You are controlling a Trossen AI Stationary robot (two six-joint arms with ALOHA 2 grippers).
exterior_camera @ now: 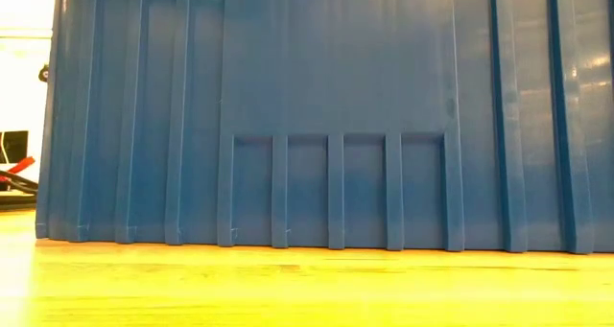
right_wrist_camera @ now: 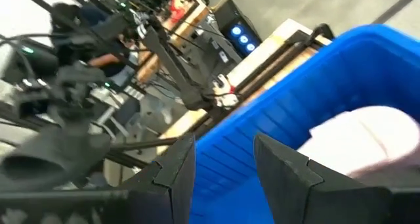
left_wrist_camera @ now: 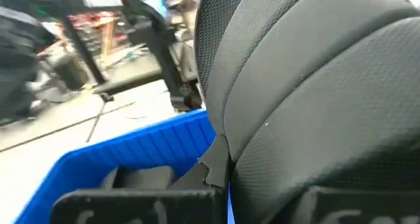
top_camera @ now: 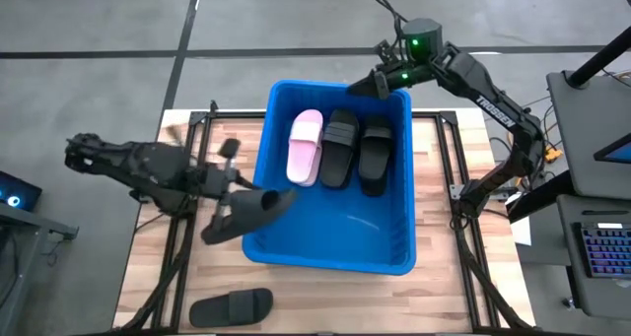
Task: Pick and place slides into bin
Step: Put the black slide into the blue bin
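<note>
The bin's (exterior_camera: pixel 317 116) wall is nearly filling the low view, hiding most else, while it is holding one pink slide (top_camera: pixel 305 147) and two black slides (top_camera: pixel 340 147), the left gripper (top_camera: pixel 235 210) is clamping a black slide (top_camera: pixel 248 214) at its near-left rim, another slide (top_camera: pixel 232 306) is lying on the worktop (top_camera: pixel 434 297), and the right gripper (top_camera: pixel 373 86), jaws parted, is hanging over the far rim.

- The bin (top_camera: pixel 330 245) is bright blue, its outer wall ribbed.
- One slide inside (top_camera: pixel 305 146) is pale pink.
- Two slides beside it (top_camera: pixel 340 147) are matte black.
- The table (top_camera: pixel 434 297) is pale wood planking.
</note>
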